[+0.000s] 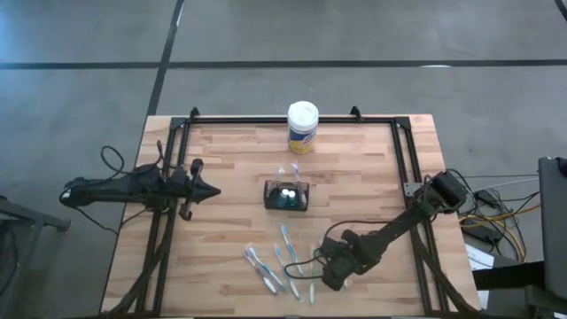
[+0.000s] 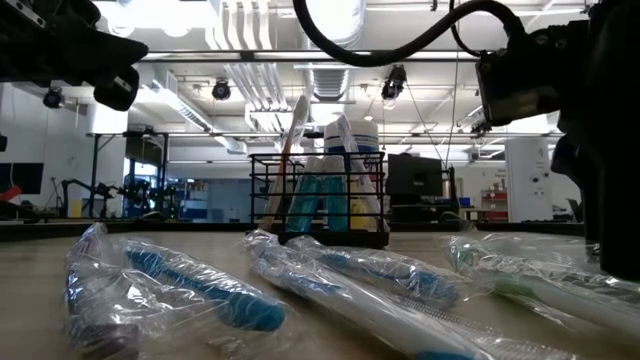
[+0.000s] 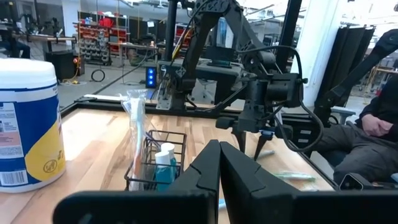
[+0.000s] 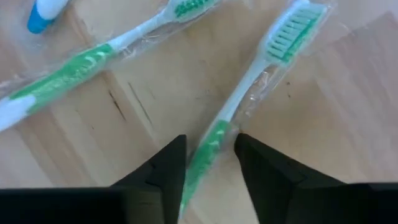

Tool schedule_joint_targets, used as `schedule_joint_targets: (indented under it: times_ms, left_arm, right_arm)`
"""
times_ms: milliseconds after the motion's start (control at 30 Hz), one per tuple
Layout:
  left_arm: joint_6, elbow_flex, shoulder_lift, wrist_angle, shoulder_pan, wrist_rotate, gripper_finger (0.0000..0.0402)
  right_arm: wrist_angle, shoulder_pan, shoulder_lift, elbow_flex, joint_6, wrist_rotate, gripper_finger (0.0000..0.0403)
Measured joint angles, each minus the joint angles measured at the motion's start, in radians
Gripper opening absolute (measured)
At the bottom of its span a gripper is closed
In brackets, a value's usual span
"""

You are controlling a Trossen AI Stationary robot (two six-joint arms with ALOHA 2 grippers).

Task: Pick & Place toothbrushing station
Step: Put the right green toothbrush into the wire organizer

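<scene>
Toothbrushes in clear wrappers lie scattered on the near part of the wooden surface (image 1: pixel 221 186), in front of the black wire caddy (image 1: pixel 287 196) that stands near the middle. The caddy holds two small white-capped tubes (image 1: pixel 287 190) and two wrapped toothbrushes (image 3: pixel 135 134) standing upright in it.

The right end effector (image 4: pixel 210 163) is down at the surface among the loose brushes, its two dark fingers straddling the handle of a green toothbrush (image 4: pixel 249 87). The fingers are spread a little on either side of the handle, close to it, with no clear gap between each finger and the wrapper; whether they touch it cannot be told. A second green toothbrush (image 4: pixel 93 65) lies just beside, angled across the wood, and the blue end of another (image 4: pixel 45 15) shows near it. In the high view, blue and white brushes (image 1: pixel 264 268) lie farther to the left of that end effector.

The left end effector (image 1: pixel 205 190) waits well apart at the left side of the surface, level with the caddy and pointing toward it, its fingers pressed together and holding nothing.

A white-lidded canister (image 1: pixel 302 127) with a yellow label stands at the far edge of the surface, behind the caddy. A person sits beyond the surface on the right arm's side, seen in the left wrist view (image 3: pixel 373 124).
</scene>
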Motion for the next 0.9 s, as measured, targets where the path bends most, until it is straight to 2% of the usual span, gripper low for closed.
schedule_joint_targets:
  times_ms: [300, 467, 633, 800, 900]
  left_arm:
    - [0.004, 0.000, 0.000, -0.010, 0.000, -0.008, 0.0012]
    - [0.007, -0.001, 0.000, -0.011, 0.000, -0.010, 0.0012]
    - [0.002, -0.001, 0.003, -0.011, 0.000, -0.010, 0.0012]
    - [0.002, -0.006, 0.008, -0.013, 0.000, -0.021, 0.0012]
    - [0.002, -0.015, 0.010, 0.004, 0.000, -0.044, 0.0012]
  right_arm:
    - [-0.028, -0.002, -0.030, 0.004, -0.049, -0.001, 0.0022]
    - [-0.110, -0.001, -0.078, 0.040, -0.084, 0.043, 0.0020]
    - [-0.182, -0.002, -0.158, 0.122, -0.143, 0.194, 0.0020]
    - [-0.141, -0.001, -0.213, 0.184, -0.293, 0.330, 0.0019]
    - [-0.044, -0.005, -0.246, 0.206, -0.432, 0.347, 0.0019]
